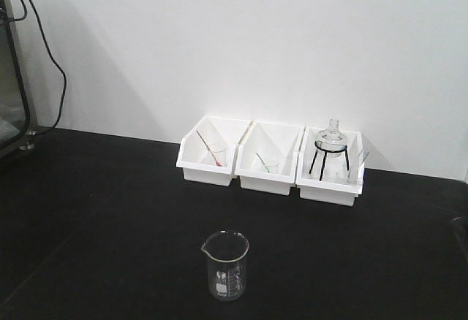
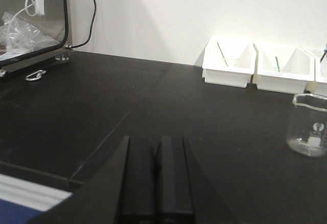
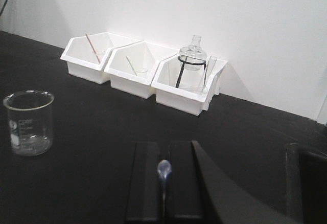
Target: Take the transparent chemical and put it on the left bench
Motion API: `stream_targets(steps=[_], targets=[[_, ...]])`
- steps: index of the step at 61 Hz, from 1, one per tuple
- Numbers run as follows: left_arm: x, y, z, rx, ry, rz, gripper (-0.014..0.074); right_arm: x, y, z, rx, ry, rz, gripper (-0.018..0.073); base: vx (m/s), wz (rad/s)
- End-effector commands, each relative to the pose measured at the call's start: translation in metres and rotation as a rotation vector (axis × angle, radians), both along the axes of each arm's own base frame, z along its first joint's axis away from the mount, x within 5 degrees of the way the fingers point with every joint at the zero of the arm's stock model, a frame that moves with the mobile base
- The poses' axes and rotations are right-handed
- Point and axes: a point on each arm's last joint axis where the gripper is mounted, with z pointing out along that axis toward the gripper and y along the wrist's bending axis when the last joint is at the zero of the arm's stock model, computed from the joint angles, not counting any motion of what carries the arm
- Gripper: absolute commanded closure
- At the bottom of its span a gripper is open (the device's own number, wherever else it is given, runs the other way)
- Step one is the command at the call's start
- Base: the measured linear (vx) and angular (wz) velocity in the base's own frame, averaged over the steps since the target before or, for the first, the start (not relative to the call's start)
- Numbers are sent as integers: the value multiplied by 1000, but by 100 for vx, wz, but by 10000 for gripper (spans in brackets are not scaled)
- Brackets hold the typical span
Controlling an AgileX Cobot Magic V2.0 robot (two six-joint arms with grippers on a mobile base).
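From the front, a clear glass beaker (image 1: pixel 225 265) stands upright on the black desk (image 1: pixel 88 210), open and apart from everything else. Behind the beaker, against the white wall, three white bins sit side by side and touching. The bin behind and left of the beaker (image 1: pixel 207 163) holds a red-tipped stick (image 1: pixel 208 147) leaning in a small glass. The middle bin holds a thin pale rod in another small glass. The right bin holds a round flask (image 1: pixel 333 139) on a black wire stand. Neither tool shows in this view.

From the left wrist, the left tool (image 2: pixel 156 144) hangs low over the desk, well to the left of the beaker. Its two black fingers are pressed together with only a thin seam between them, and nothing is in it. Far left of the beaker stands a glass-fronted cabinet (image 2: pixel 30 19) with a black cable (image 2: pixel 93 9) hanging beside it.

From the right wrist, the right tool (image 3: pixel 163 147) is above the desk, to the right of the beaker and nearer the camera. Its fingers are drawn in narrow and clamp the slim, bluish, see-through pipette (image 3: pixel 163 170), which lies along the gap between them with its rounded end pointing toward the bins.
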Motion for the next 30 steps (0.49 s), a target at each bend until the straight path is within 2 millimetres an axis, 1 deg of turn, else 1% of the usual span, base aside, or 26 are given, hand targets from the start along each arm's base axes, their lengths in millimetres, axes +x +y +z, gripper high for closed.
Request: stream_targets(steps=[1, 14, 30], targets=[[-1, 0, 3, -14, -81, -1, 600, 1, 3, 12, 9, -57, 31, 566, 26, -3], [-1, 0, 3, -14, -81, -1, 600, 1, 3, 12, 9, -57, 31, 566, 22, -4], [-1, 0, 3, -14, -81, -1, 600, 1, 3, 12, 9, -57, 31, 566, 15, -5]])
